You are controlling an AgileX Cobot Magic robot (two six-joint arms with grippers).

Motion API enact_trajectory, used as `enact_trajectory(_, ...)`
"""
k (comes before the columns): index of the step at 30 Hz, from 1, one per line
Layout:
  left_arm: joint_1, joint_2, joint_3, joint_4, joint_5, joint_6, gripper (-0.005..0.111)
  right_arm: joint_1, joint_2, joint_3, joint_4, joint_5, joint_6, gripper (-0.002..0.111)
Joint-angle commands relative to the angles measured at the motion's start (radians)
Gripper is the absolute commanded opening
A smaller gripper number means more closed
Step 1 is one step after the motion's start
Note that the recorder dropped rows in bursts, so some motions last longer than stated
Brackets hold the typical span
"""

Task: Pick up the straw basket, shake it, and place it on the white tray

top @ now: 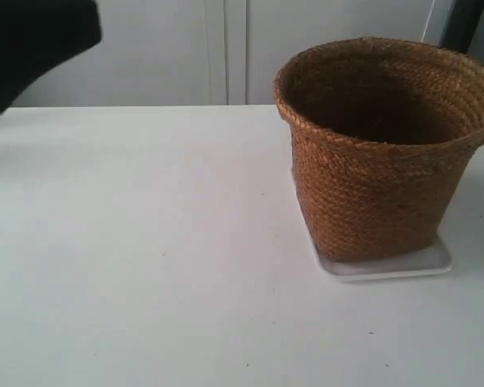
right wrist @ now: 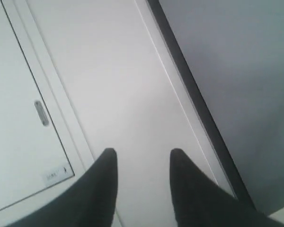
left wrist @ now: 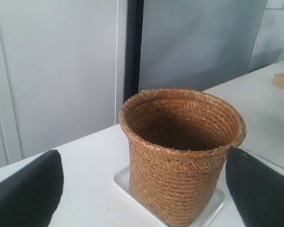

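A plain white surface (top: 145,266) spread across the exterior view under soft, even light. Behind it, around 12 o'clock, stood pale wall panels (top: 153,48) divided by vertical seams. A dark upright strip (top: 464,24) rose at 2 o'clock.

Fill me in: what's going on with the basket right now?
The straw basket stands upright on the white tray, on the table. The left gripper is open and faces the basket, which shows between its spread fingers, untouched. The right gripper is open too, empty, pointed at a wall. Neither arm holds anything.
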Motion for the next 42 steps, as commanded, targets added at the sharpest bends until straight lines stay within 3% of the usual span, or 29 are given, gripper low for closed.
enact_trajectory(1,-0.049,-0.171,0.221,-0.003,-0.190,-0.006,0.093,-0.005,-0.015,-0.010,0.004,0.200,-0.011,0.035)
enact_trajectory(8,-0.068,-0.376,0.554,0.191,-0.439,-0.049,0.093,-0.005,-0.007,0.028,0.006,0.323,-0.057,0.035)
enact_trajectory(16,-0.068,-0.439,0.748,0.294,-0.479,-0.043,0.093,-0.005,-0.009,0.028,0.019,0.327,-0.055,0.035)
enact_trajectory(19,-0.068,-0.439,0.764,0.294,-0.466,-0.117,0.093,-0.005,-0.009,0.028,0.017,0.327,-0.055,0.035)
enact_trajectory(25,-0.068,-0.439,0.764,0.273,-0.218,-0.118,0.093,-0.005,-0.009,0.028,0.017,0.327,-0.055,0.035)
enact_trajectory(34,-0.068,-0.439,0.764,0.213,-0.178,-0.121,0.093,-0.005,-0.009,0.028,0.017,0.327,-0.055,0.035)
enact_trajectory(36,-0.022,-0.448,0.764,0.211,-0.157,-0.100,0.093,-0.005,-0.009,0.028,0.017,0.327,-0.055,0.035)
enact_trajectory(42,0.304,-0.601,0.764,0.128,-0.027,-0.122,0.093,-0.005,-0.009,0.028,0.017,0.327,-0.055,0.035)
